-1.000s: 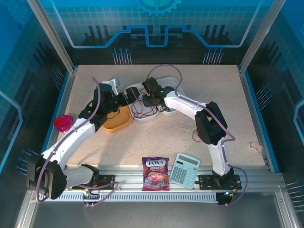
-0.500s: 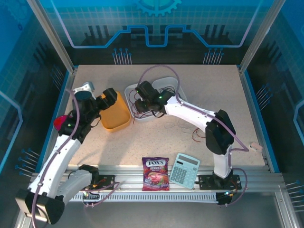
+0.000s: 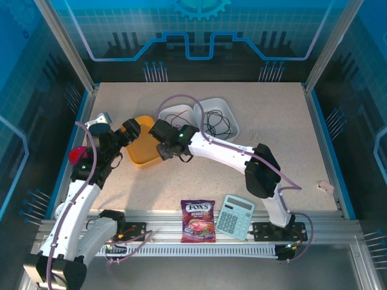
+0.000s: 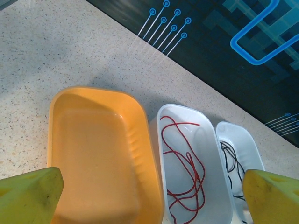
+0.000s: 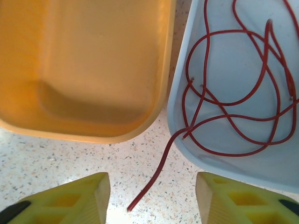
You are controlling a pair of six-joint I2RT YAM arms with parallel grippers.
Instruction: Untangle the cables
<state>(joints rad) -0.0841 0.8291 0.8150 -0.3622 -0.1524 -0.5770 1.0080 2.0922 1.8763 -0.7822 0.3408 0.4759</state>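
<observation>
**Red cable trayed, one end spilled over the rim**

The red cable (image 5: pixel 188 129) lies looped in the white tray (image 5: pixel 280 172). Its loose end trails over the rim at 7 o'clock onto the table (image 5: pixel 56 158), between the fingers of the right gripper (image 5: pixel 152 203), which stand apart and clamp nothing. The black cable (image 3: pixel 215 124) sits in a second tray (image 3: pixel 228 106) at 3 o'clock of the first. Each colour apparently gets its own tray, leaving the empty orange tray (image 5: pixel 93 56) at 9 o'clock for a third. The right arm (image 3: pixel 230 154) reaches long and low from its base toward 10 o'clock, its wrist looking down on the gap between orange and white. The left arm (image 3: pixel 78 193) stands folded at the table's 9 o'clock edge, with the left gripper (image 4: pixel 149 205) spread wide and empty at the orange tray's far left corner.
</observation>
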